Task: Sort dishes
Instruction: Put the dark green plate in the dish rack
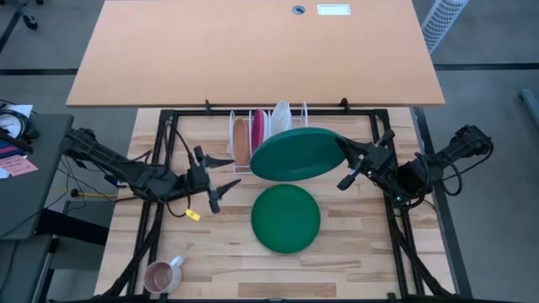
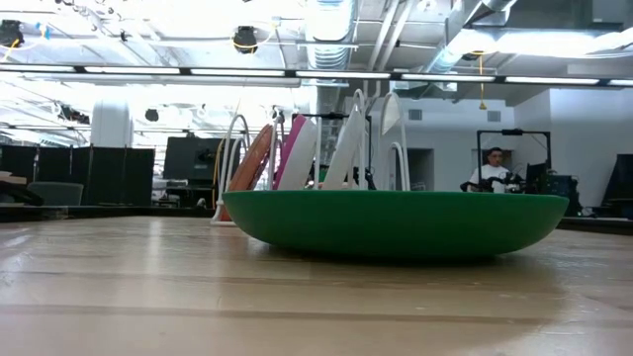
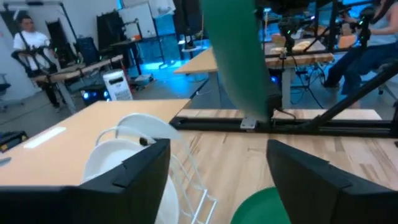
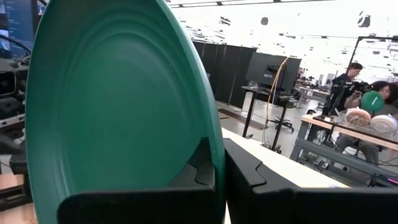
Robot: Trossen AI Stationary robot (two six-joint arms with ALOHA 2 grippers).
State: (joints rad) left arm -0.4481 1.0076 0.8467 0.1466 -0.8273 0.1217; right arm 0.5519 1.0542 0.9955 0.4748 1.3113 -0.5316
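My right gripper [image 1: 344,162] is shut on a dark green plate [image 1: 295,153], held in the air over the near end of the white wire rack [image 1: 268,126]. The rack holds an orange-brown plate [image 1: 241,140], a magenta pink plate [image 1: 258,133] and white plates [image 1: 281,118] on edge. A second dark green plate [image 1: 286,219] lies flat on the table; it also fills the low view [image 2: 396,222]. My left gripper [image 1: 221,178] is open and empty, left of both green plates, and in its wrist view [image 3: 217,162] it faces the rack. My right gripper pinches the held plate's rim [image 4: 211,134] between its two fingers, one finger on the hollow face and one on the back. The fingers come level from the table's right side at the plate's right edge [image 1: 335,151]. The plate is lifted clear and tilted.
A small pink mug [image 1: 164,273] stands at the near left corner. A yellow tag [image 1: 192,215] lies near my left gripper. A large orange-brown tabletop [image 1: 253,50] lies beyond the rack. A person [image 2: 492,173] sits in the room far behind.
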